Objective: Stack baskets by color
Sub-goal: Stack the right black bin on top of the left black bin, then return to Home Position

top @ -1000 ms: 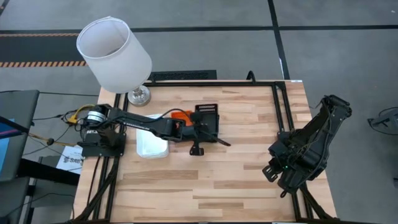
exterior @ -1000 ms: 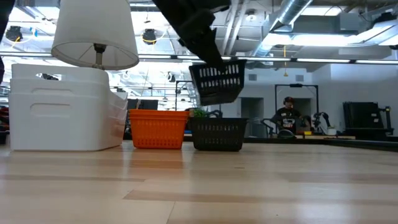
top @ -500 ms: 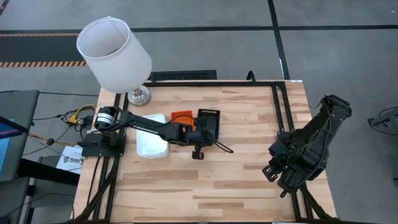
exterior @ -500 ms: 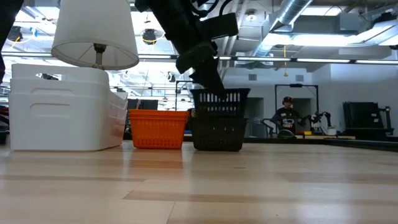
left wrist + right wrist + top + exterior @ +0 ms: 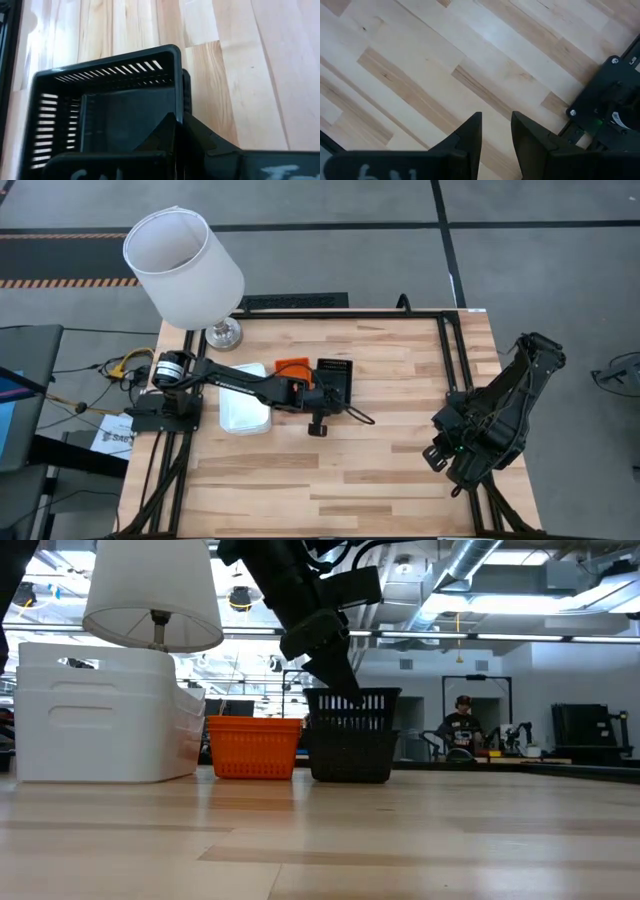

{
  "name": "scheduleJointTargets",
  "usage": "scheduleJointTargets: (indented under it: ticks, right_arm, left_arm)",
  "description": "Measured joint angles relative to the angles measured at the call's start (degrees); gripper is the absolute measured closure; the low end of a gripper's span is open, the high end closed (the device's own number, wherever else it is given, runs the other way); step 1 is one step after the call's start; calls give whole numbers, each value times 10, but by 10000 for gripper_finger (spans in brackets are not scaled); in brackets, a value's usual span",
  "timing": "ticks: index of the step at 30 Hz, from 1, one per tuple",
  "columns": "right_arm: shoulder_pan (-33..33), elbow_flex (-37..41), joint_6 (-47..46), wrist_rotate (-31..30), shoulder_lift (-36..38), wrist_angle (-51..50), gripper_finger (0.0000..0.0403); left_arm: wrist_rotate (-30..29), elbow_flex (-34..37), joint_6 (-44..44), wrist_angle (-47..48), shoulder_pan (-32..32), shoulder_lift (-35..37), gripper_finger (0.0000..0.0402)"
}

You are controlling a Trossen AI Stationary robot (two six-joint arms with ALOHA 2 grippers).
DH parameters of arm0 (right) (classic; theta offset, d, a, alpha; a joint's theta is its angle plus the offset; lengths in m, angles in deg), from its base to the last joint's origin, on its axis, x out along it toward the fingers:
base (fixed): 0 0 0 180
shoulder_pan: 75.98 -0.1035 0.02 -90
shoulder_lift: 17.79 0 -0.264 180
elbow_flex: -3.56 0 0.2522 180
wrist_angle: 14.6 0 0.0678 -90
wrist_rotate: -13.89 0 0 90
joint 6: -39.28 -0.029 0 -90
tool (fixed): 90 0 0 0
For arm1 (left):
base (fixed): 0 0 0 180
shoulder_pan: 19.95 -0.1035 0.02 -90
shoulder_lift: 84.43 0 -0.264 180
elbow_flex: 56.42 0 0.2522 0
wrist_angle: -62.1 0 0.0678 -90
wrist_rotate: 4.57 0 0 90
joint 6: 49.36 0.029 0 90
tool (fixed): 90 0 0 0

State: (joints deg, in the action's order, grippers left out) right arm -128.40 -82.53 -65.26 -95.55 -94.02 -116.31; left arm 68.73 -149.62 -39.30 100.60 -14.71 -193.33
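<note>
A black slotted basket sits nested in a second black basket on the table, right of the orange baskets and the stacked white baskets. My left gripper is shut on the upper black basket, reaching in from the table's left. At the table's right edge my right gripper hangs open over bare wood, far from the baskets. My left gripper pinches the upper black basket's near side wall, close to that wall's middle, with one finger inside the basket and one outside. The fingers slant down from the table's left. The basket rests roughly level inside the lower black basket.
A big white lampshade on a metal foot stands at the far left corner. A black frame rail runs along the table's right side. Bare wood lies between the baskets and the right arm.
My left gripper has gone down with the black basket. A second ago the basket hung tilted above the black one on the table; now it sits level, nested inside it. The gripper stays shut.
</note>
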Motion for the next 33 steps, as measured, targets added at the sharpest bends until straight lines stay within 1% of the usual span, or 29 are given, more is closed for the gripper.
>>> scheduleJointTargets:
  ticks: [7,10,13,20,22,25,28,30,33]
  right_arm:
    - [0,0,0,1,0,-2,276]
    - [0,0,2,1,0,-4,276]
    - [0,0,2,1,0,-5,276]
    - [-1,0,10,1,0,-5,276]
    - [-1,0,13,1,0,-5,276]
    - [0,0,14,-2,1,-1,276]
    - [6,0,27,-24,7,5,276]
    - [15,0,61,-58,22,19,276]
    - [37,-22,121,-147,49,38,276]
  left_arm:
    - [0,0,-3,-6,-2,0,401]
    - [11,0,-7,-15,-3,0,391]
    - [25,0,-7,-24,-3,0,363]
    - [13,0,-9,-12,-7,0,282]
    - [13,-2,-24,-9,-7,0,264]
    - [17,-40,-67,44,-7,10,244]
    - [44,-114,-111,109,-7,42,233]
    - [61,-170,-131,171,-7,59,231]
    - [75,-260,-137,263,0,79,231]
